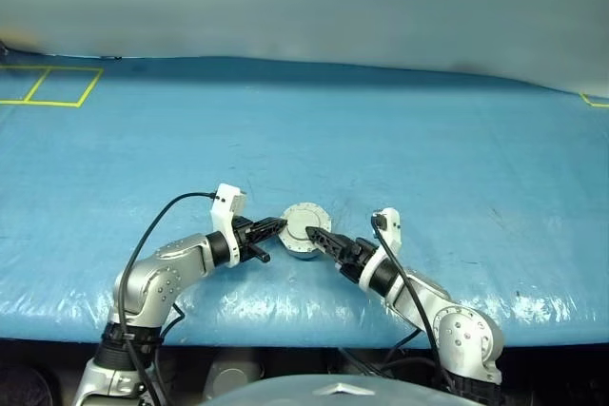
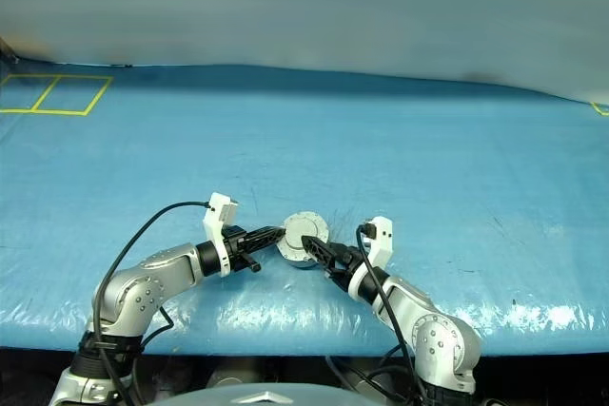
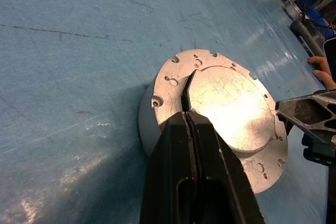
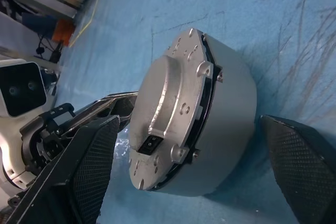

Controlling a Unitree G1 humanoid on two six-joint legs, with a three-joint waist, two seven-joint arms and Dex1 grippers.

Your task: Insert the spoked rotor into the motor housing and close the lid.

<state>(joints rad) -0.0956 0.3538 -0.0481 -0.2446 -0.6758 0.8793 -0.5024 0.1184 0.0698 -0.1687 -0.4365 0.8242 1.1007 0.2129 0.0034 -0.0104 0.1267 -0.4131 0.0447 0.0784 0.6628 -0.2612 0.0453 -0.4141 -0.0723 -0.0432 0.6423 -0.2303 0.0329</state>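
The lid (image 3: pixel 226 111) just ahead of the left gripper (image 3: pixel 185 106) is bare silver metal, brushed and finely scratched, with a bright glare across its raised centre. The motor housing (image 4: pixel 226 124) between the right gripper's (image 4: pixel 194 166) 2 fingers (image 4: pixel 299 161) has a smoother, satin grey metal wall. Those fingers are matt black with a fine dimpled texture on their pads. Beneath both claws the table (image 1: pixel 428 159) has a blue sheet, slightly glossy, scuffed and wrinkled.
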